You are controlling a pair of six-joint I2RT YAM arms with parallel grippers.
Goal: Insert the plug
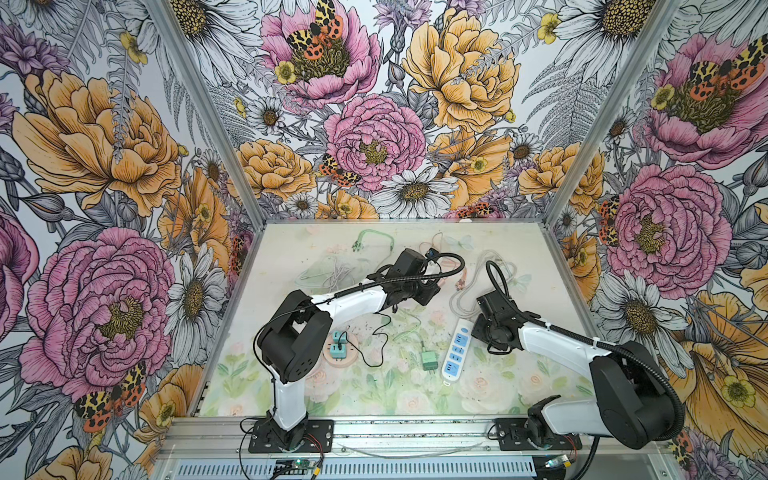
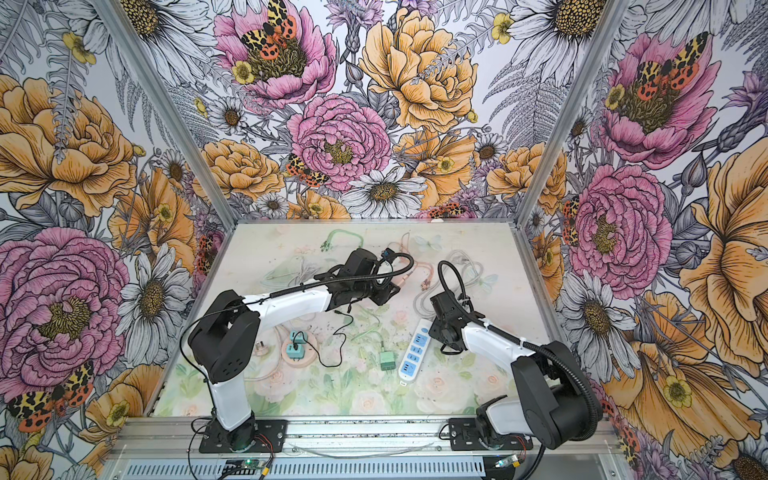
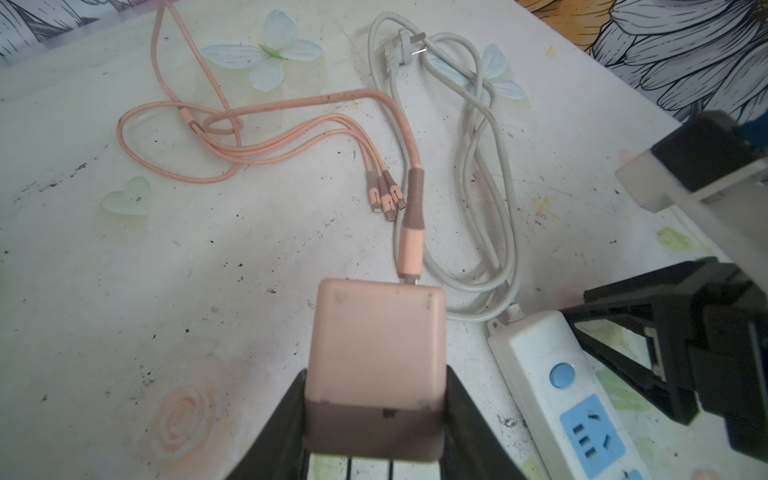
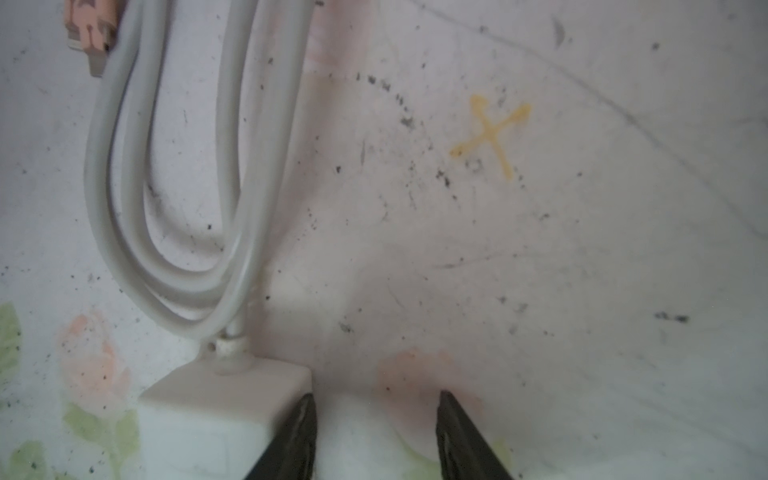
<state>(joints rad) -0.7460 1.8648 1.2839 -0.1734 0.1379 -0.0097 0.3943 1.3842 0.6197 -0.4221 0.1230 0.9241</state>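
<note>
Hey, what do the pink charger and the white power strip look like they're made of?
Pink charger: probably matte moulded plastic, going by the smooth faces, rounded corners, lack of glare and a few scuffs. Power strip: likely smooth hard white plastic with blue socket faces, and grime along its edges.

Pink square plug point(image 3: 376, 332), pink cable point(image 3: 409, 245) in its end, clamped in the left claw point(image 3: 376, 376) near the white, blue-socketed power strip point(image 3: 552, 374) lying flat on the table point(image 3: 124, 291).
</note>
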